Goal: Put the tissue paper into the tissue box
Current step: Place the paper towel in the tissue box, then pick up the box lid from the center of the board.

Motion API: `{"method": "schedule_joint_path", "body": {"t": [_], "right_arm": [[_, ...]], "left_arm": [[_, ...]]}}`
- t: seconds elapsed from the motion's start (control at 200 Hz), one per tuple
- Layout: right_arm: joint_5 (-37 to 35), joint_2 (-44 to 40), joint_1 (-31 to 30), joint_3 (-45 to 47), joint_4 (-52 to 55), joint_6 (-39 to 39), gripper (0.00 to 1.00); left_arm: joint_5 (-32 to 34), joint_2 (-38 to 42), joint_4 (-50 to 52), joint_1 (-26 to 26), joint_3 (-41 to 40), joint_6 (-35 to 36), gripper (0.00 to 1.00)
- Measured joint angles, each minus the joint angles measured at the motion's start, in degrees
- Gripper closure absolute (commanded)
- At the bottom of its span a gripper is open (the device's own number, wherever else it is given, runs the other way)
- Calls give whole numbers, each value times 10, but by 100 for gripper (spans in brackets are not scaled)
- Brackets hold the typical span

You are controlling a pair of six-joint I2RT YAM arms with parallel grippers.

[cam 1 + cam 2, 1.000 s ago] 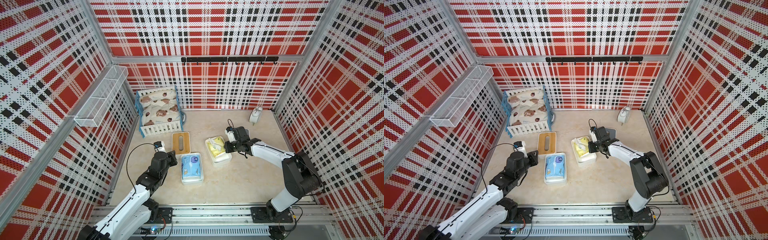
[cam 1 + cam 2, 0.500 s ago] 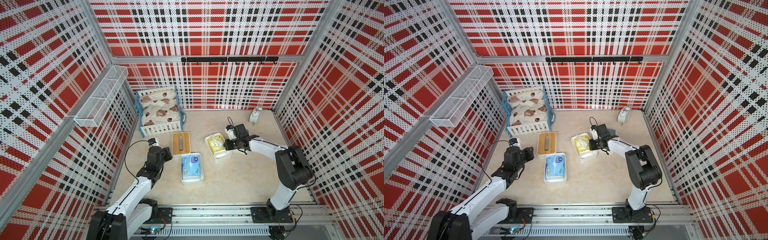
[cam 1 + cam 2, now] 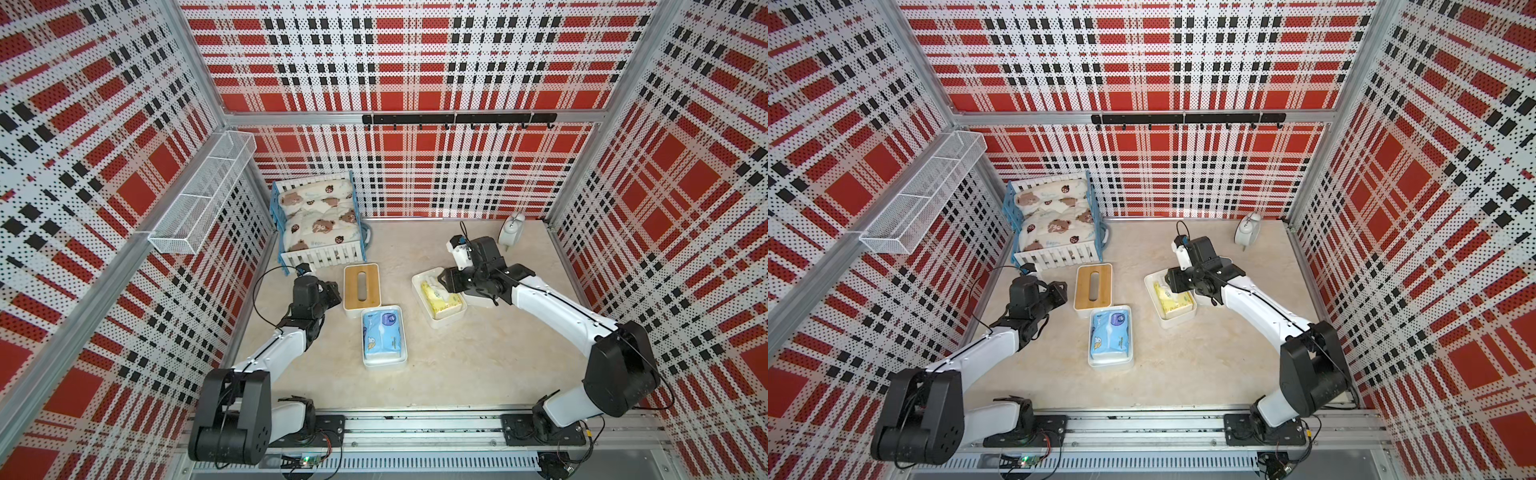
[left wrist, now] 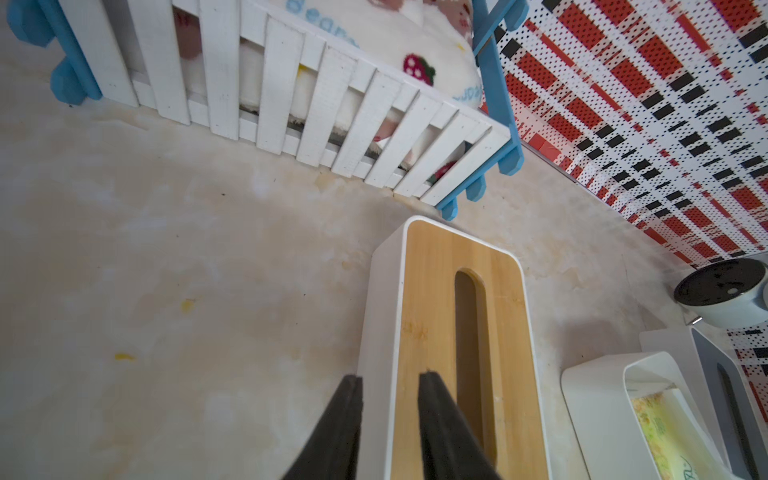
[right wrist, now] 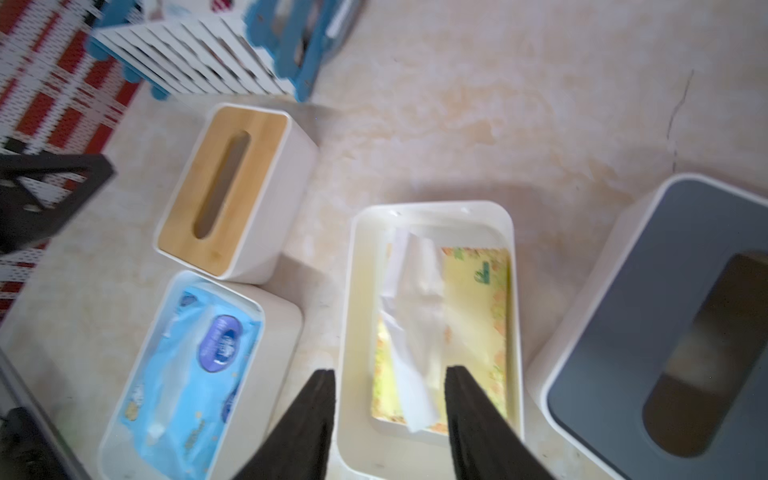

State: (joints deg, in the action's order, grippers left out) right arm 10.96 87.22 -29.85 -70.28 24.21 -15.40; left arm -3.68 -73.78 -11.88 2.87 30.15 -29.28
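Note:
A yellow tissue paper pack [image 3: 440,297] [image 5: 473,299] lies in an open white tissue box [image 3: 446,320] [image 5: 432,208], with a white sheet [image 5: 411,316] sticking up from it. My right gripper [image 3: 446,284] [image 5: 388,372] hovers open over that box's end, one finger outside the wall and one over the pack, holding nothing. A blue tissue pack [image 3: 381,334] [image 5: 195,357] lies in a second open white box [image 3: 384,363]. My left gripper [image 3: 332,291] [image 4: 390,376] stands slightly open at the left rim of the wooden-lidded box [image 3: 360,286] [image 4: 436,311]; I cannot tell if it touches.
A grey-lidded white box [image 5: 665,324] sits right beside the yellow pack's box, partly under my right wrist. A blue-and-white toy crib [image 3: 318,224] stands behind the wooden-lidded box. An alarm clock [image 3: 512,228] stands at the back right. A wire basket [image 3: 203,199] hangs on the left wall.
My right gripper has gone from shut to open above the yellow pack. My left arm has drawn back from beside the blue pack's box to the wooden-lidded box's left rim.

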Motion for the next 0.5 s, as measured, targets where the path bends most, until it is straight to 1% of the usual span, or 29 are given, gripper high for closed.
{"method": "schedule_joint_path", "body": {"t": [0.095,0.17,0.235,0.316,0.381,0.391,0.436,0.501], "right_arm": [[3,20,-26,-61,2,-5,43],[4,63,-46,-114,0,-7,42],[5,109,-62,-154,1,-9,41],[6,162,-78,-193,8,-11,40],[9,203,-89,-226,18,-13,35],[9,209,-90,-230,20,-15,32],[10,230,-94,-249,27,-16,27],[14,260,-100,-275,31,-20,25]], "left_arm": [[-2,-22,-4,-10,0,3,72],[-6,-31,-12,-21,0,4,74],[-10,-42,-23,-34,0,7,77],[-18,-65,-37,-48,0,10,78],[-25,-89,-47,-52,1,10,78],[-26,-96,-49,-54,2,11,78],[-32,-119,-52,-55,7,11,77],[-41,-157,-54,-50,22,11,77]]}}
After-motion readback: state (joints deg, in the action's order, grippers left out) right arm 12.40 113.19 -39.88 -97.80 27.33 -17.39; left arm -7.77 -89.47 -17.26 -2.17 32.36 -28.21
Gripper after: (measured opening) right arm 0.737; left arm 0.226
